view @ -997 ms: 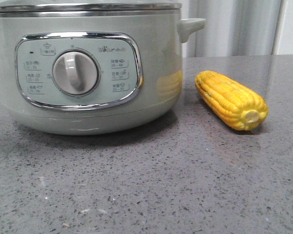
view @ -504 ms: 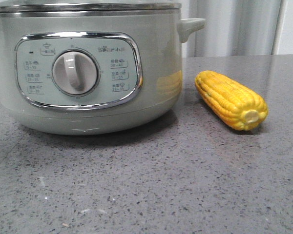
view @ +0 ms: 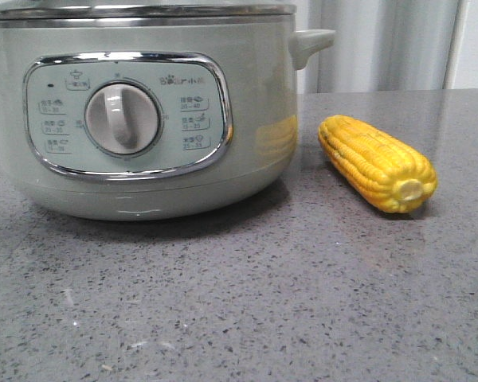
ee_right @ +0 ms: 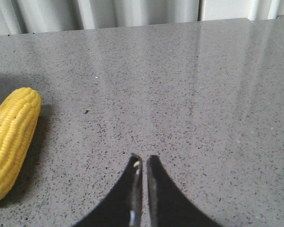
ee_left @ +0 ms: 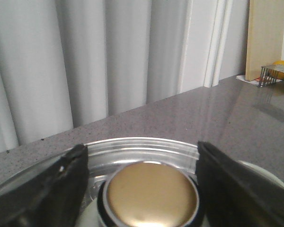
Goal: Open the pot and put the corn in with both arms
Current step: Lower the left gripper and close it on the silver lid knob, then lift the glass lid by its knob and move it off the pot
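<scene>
- Left wrist view: left claw (ee_left: 146,189) spread wide, straddling the lid knob (ee_left: 151,194); centre, close, lift straight.
- Corn (view: 377,162) lies on the surface (view: 263,302) at the pot's (view: 143,111) 3 o'clock; right claw (ee_right: 142,163) nearly closed, empty.

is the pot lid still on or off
On. The lid's gold knob sits between the open left hand fingers; the pot is still covered.

Sage-green pot (view: 255,95); bright yellow corn (view: 376,161); speckled grey table (view: 303,302); gold knob (ee_left: 151,194).
</scene>
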You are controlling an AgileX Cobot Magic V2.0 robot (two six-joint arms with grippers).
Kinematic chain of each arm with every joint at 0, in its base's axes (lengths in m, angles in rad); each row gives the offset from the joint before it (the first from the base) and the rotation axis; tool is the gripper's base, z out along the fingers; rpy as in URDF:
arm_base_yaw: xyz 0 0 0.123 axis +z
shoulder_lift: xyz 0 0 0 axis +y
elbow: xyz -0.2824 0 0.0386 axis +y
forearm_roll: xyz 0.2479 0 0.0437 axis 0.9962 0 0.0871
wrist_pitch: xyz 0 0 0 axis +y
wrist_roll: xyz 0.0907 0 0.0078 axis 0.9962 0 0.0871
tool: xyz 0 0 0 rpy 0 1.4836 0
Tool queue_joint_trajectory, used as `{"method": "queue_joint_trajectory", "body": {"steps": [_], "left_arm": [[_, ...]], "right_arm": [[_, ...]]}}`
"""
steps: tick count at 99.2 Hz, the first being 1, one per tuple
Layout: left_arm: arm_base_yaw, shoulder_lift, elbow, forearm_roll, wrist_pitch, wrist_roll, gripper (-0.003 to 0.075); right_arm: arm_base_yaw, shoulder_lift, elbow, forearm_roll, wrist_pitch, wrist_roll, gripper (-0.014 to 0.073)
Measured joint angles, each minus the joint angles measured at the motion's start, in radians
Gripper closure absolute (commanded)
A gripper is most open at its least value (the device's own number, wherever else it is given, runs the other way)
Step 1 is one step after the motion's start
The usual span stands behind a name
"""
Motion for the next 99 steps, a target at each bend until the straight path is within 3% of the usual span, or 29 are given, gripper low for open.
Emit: {"method": "queue_joint_trajectory", "body": {"steps": [29, 72, 99], "left_arm": [[0.0, 0.005, -0.004, -0.003, 0.0, 0.0, 0.0307], [-0.001, 0.005, -0.004, -0.003, -0.007, -0.002, 0.0628], [-0.001, 0.007, -0.004, -0.003, -0.015, -0.002, 0.0737]], "right_arm": [[0.0, 0.0, 0.0, 0.0, 0.0, 0.0, 0.0651], [0.0, 0.0, 0.0, 0.009, 0.0, 0.0, 0.0651], [0.0, 0.0, 0.0, 0.009, 0.0, 0.0, 0.0651]]}}
